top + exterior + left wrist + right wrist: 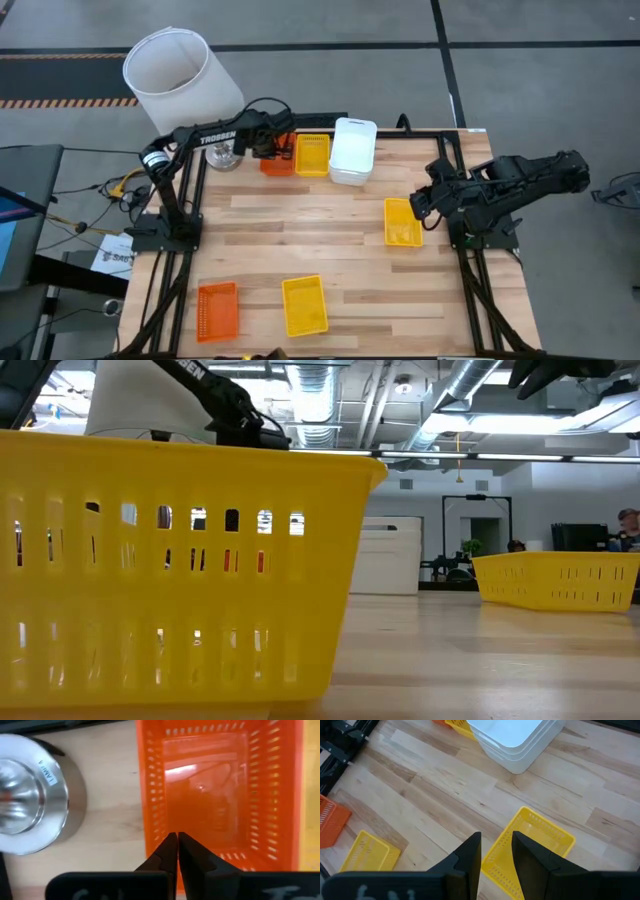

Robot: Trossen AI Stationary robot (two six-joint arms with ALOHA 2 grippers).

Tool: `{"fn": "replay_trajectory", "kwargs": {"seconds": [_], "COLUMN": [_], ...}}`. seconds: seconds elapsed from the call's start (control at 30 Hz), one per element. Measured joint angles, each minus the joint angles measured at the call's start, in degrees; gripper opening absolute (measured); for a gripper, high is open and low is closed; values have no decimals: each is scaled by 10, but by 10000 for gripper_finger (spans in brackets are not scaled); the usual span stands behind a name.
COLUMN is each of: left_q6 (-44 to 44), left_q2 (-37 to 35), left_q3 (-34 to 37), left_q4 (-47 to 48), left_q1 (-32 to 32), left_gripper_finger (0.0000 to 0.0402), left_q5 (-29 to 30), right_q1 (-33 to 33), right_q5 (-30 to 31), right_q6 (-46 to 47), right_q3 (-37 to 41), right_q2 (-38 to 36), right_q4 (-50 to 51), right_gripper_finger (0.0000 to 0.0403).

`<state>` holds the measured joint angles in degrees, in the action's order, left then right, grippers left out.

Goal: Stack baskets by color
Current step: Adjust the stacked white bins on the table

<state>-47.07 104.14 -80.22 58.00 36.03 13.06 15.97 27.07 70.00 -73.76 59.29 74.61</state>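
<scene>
One lampshade (181, 72) beside orange basket (277, 160)

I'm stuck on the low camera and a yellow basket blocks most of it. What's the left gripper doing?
Observer: The left gripper is shut just above an orange basket, beside a lamp base.
Operator: And the right one?
Observer: The right gripper hovers open and empty over the yellow basket on its side.
Operator: Are the whites stacked?
Observer: Yes, the white baskets sit nested at the table far edge.

Near yellow basket (170, 575) blocks low view; orange basket (276, 160) half-hidden under left arm.
</scene>
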Motion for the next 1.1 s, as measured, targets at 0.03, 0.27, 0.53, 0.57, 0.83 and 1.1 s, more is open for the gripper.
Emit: {"fn": "replay_trajectory", "kwargs": {"seconds": [0.03,0.27,0.53,0.57,0.83,1.1], "left_q6": [4,26,28,23,-19,-45], "left_q2": [0,0,0,0,59,101], "left_q3": [-3,-64,-115,-110,-90,-92], "left_q4": [4,11,-135,-159,-226,-246], "left_q1": [-2,-42,-124,-130,-139,-144], "left_gripper_finger": [1,0,0,0,0,0], "left_q5": [0,-12,-18,-27,-52,-73], "right_q1": [0,0,0,0,0,6], "right_q5": [0,0,0,0,-9,-28], "right_q6": [-1,-14,-15,-15,-15,-15], "right_q3": [0,0,0,0,0,0], "right_q2": [0,0,3,5,21,29], "right_q4": [0,0,0,0,-1,0], "right_gripper_finger": [131,131,131,131,131,131]}}
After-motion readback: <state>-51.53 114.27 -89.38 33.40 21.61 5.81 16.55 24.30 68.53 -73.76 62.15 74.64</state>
